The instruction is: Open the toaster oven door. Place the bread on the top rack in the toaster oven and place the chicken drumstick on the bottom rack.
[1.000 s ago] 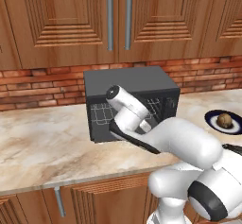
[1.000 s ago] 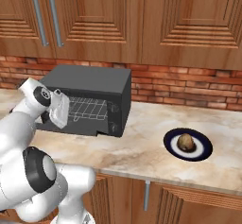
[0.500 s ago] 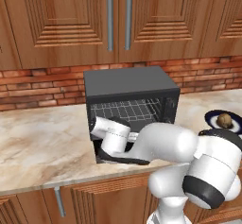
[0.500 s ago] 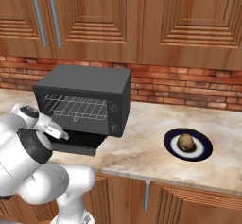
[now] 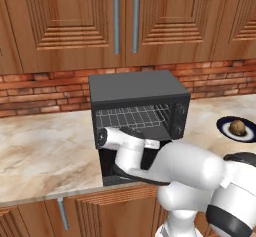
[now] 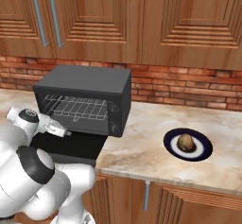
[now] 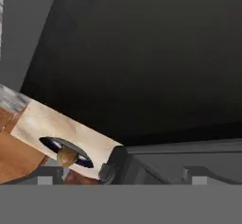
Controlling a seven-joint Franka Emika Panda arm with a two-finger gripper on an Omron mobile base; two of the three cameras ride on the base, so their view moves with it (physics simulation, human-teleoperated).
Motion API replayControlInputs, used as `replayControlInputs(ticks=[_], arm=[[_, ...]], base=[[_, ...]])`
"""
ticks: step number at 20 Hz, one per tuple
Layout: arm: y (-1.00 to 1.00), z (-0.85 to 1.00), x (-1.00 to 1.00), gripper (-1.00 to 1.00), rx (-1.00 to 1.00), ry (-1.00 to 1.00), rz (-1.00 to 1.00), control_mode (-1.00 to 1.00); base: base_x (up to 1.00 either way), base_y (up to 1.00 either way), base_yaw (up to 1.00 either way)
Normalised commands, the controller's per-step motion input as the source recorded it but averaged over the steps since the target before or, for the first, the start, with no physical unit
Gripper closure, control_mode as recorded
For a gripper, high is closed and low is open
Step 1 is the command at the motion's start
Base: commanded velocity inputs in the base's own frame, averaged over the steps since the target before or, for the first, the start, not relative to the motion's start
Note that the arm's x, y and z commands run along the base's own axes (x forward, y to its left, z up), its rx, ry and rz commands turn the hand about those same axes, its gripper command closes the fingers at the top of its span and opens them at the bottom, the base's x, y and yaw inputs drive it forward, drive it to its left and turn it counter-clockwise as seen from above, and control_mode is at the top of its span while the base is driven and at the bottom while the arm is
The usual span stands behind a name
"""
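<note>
The toaster oven [image 5: 137, 88] stands on the counter with the toaster oven door [image 6: 71, 145] swung down flat in front of it. Inside, the silver top rack [image 5: 131, 115] shows. The bottom rack is mostly behind my hand and I cannot make it out. My gripper [image 6: 64, 132] hangs open just above the lowered door, at the oven's mouth, holding nothing. In the hand view the gripper [image 7: 123, 174] has its tips wide apart. The bread [image 6: 185, 142], a roundish tan-brown roll, lies on a dark blue plate [image 6: 203, 150] to the oven's right. The chicken drumstick is out of view.
Wooden wall cabinets [image 5: 125, 21] hang above a brick backsplash [image 6: 189, 90]. The marble counter [image 5: 45, 151] runs on both sides of the oven. Its front edge lies just under the lowered door. My white arm [image 5: 190, 168] crosses in front of the oven.
The oven door has dropped from half open to flat. My hand came down with it and now hangs open just above it.
</note>
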Motion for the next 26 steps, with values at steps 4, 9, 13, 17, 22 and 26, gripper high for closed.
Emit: replayControlInputs(ticks=[4,9,13,17,22,26], arm=[[0.13,0.75,0.81,-1.00,0.08,-0.44,0.24,-1.00],[0.09,0.10,0.21,-1.00,0.00,-0.49,0.20,-1.00],[0.29,0.27,0.34,-1.00,0.00,-0.43,0.03,-1.00],[0.18,0.26,0.68,-1.00,0.07,-0.19,0.00,-1.00],[0.00,-0.01,0.17,-1.00,0.16,-0.07,0.00,-1.00],[0.00,0.13,0.24,-1.00,0.19,-0.04,0.00,-1.00]], base=[[0.00,0.00,0.00],[0.00,0.00,0.00],[0.00,0.00,0.00],[0.00,0.00,0.00],[0.00,0.00,0.00],[0.00,0.00,0.00]])
